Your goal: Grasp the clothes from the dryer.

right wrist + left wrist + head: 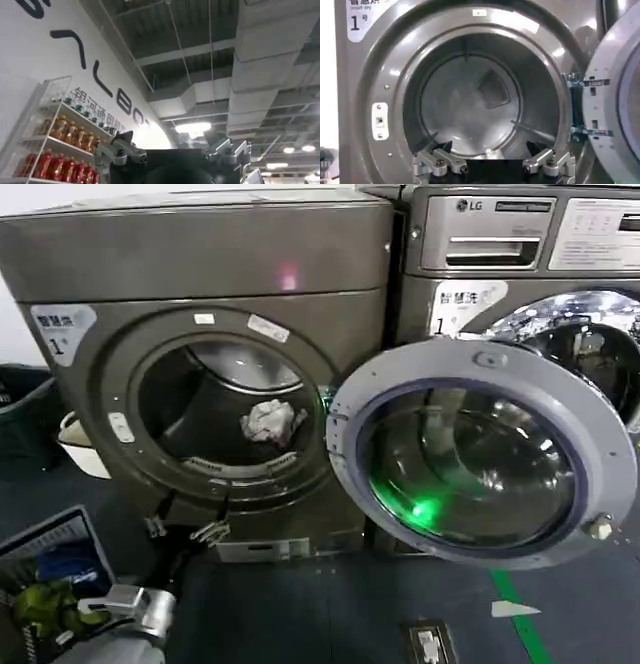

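Low in the drum, just behind the port's lower lip, the clothes (271, 422) lie as a small crumpled wad of white to pale grey fabric — soft, wrinkly, with no firm edge to take hold of. Around them the dryer (200, 274) shows hard, smooth surfaces: a brushed metal drum with raised ribs and a dark mesh patch on its back wall, a broad round port ring, and a plain bronze-grey front with a small pink light and a white "1" sticker. Its door (485, 454) hangs swung wide toward the robot's right, a thick grey ring around a glossy domed window that reflects green light. The left hand (493, 165) is poised at the port mouth, fingers spread apart and holding nothing, pointed into the drum; in its wrist view the wad is hidden, most likely below the fingers. That is the main risk: a reach steered by this view could pass over the fabric and close on air or scrape the drum wall. The metal fingers (440, 162) could also knock the lip of the port on the way down, and a shallow pinch on such loose cloth may catch only one fold and let it slip out. The right hand (172, 152) is raised and aimed at the ceiling, fingers apart and empty, well away from the work. A neighbouring LG machine (520, 244) stands just beside the dryer.
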